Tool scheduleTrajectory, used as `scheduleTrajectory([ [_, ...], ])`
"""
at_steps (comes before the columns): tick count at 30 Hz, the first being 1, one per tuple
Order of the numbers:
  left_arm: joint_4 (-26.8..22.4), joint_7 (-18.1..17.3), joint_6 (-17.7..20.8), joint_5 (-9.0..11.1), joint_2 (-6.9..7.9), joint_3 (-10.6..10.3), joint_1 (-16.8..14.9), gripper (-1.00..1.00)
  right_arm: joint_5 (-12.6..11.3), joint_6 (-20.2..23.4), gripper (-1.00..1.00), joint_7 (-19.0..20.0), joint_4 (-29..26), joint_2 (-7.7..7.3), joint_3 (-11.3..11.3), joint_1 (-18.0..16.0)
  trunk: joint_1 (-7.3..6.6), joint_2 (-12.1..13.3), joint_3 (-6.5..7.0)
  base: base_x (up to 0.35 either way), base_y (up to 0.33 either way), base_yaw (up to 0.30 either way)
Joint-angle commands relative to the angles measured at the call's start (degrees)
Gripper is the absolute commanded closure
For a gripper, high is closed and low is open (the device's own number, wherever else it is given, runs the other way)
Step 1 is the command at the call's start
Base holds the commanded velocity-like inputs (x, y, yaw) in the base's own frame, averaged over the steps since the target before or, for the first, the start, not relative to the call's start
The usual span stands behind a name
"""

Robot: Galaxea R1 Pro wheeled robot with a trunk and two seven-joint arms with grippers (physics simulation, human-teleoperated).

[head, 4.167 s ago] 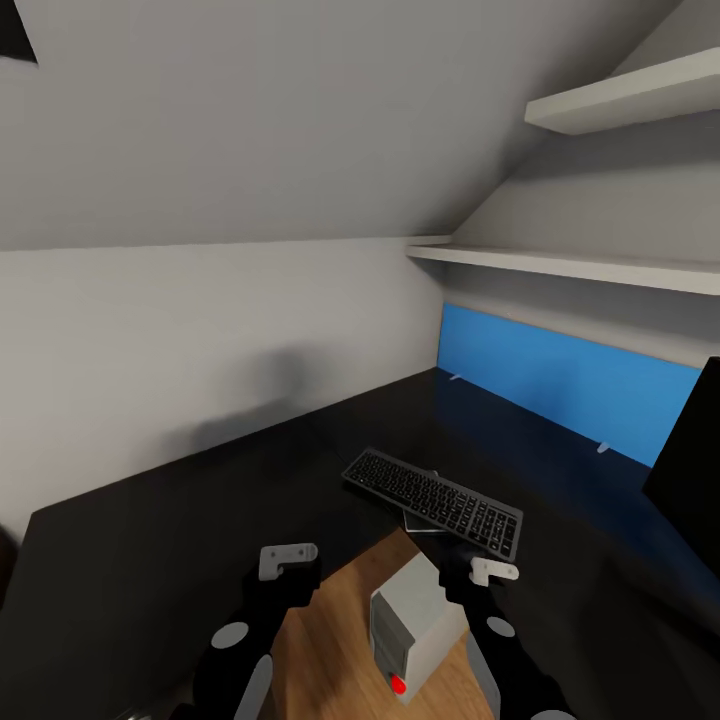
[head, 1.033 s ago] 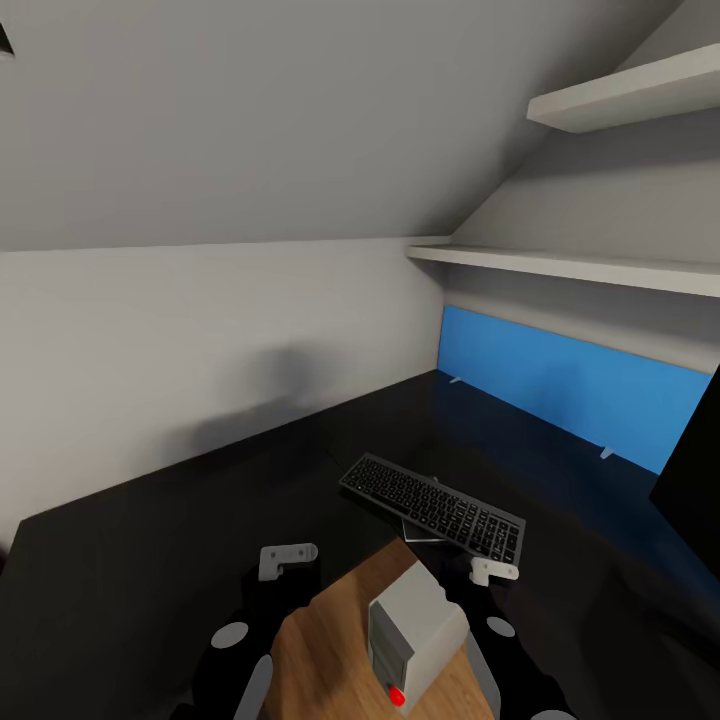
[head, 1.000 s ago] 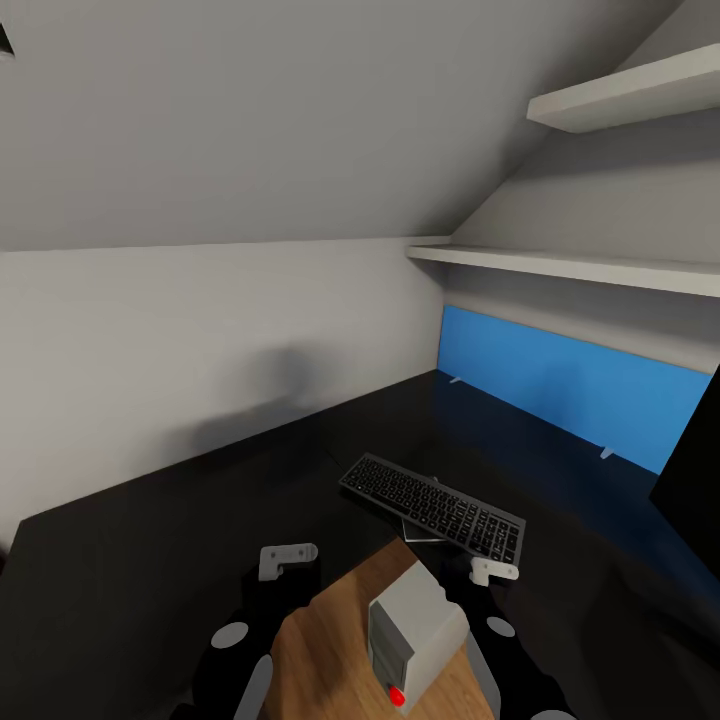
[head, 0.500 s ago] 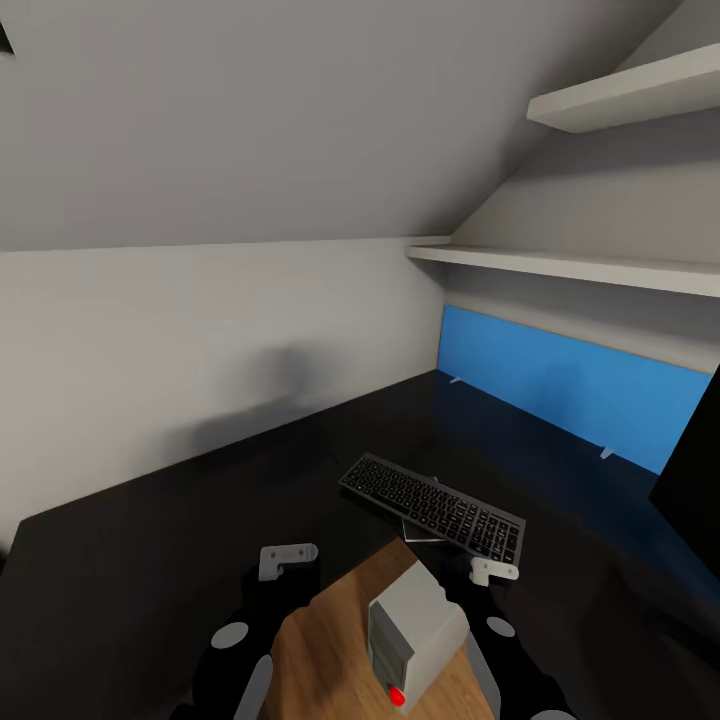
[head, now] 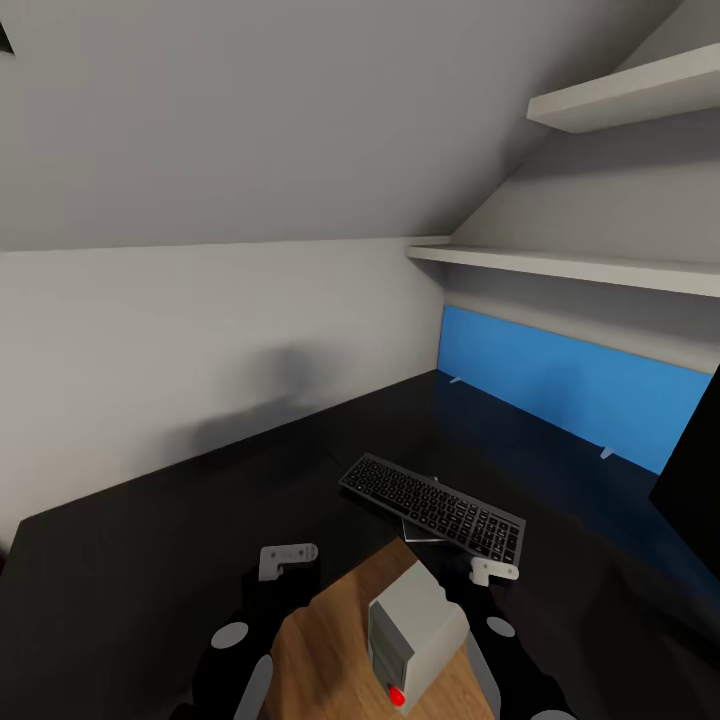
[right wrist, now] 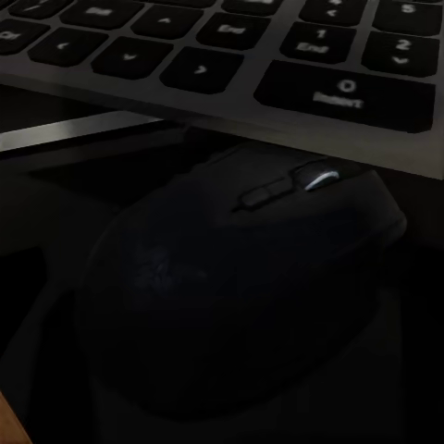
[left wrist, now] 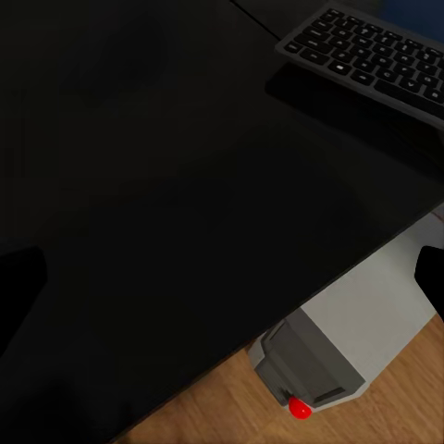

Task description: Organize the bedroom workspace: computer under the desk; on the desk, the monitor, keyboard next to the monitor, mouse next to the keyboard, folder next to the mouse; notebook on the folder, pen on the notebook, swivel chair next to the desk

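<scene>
Monitor (head: 695, 470) cut off by head view's right edge; only dark slab shows, foot unseen. Computer (head: 412, 625) partly under worktop (head: 150, 560) edge in left wrist view; rear hidden. Keyboard (right wrist: 277, 65) runs off right wrist view's borders; its near corner overhangs a flat thing (head: 425, 528) too hidden to identify. Mouse (right wrist: 231, 296) dark, outline hard to trace. Right hand (head: 480, 580): fingers hidden, grip state unclear. Left hand (head: 283, 570): jaw spacing unreadable.

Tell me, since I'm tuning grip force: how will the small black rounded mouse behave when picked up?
The small black rounded mouse probably feels light. Its smooth domed shell may slip from a pinch, and it likely slides rather than rolls.
</scene>
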Motion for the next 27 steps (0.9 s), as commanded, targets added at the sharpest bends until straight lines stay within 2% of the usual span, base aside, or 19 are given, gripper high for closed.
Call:
scheduleTrajectory([
  [1,-0.1,0.5,0.2,0.6,0.02,-0.1,0.0,-1.00,-0.1,0.1,-1.00,0.2,0.4,0.07,-0.5,0.0,0.01,0.0,-0.07,0.000,0.000,0.000],
  [27,-0.1,0.5,0.2,0.6,0.02,-0.1,0.0,-1.00,-0.1,0.1,-1.00,0.1,0.4,0.07,-0.4,0.0,0.01,0.0,-0.07,0.000,0.000,0.000],
])
